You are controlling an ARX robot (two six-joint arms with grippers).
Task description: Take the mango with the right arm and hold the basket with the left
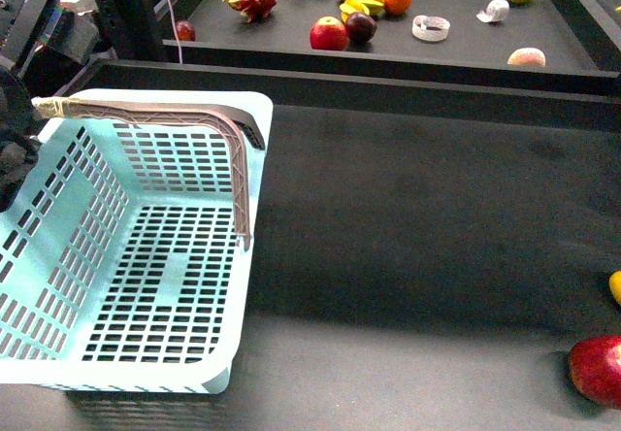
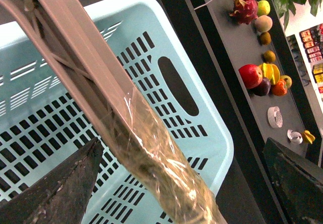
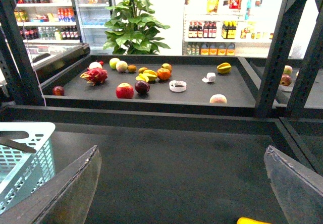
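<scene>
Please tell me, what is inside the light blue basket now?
No fruit shows inside the basket; only its brown handle crosses above. Its left edge lies outside the front view.

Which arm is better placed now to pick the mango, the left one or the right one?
The right. The mango, only partly visible, lies at the far right of the table, near the open right gripper. The left gripper stands open around the basket handle on the other side.

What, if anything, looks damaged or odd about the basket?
The basket has a brown handle with light reflecting off its glossy surface, which doesn't look like damage. It shows best in the left wrist view. Nothing else stands out.
</scene>
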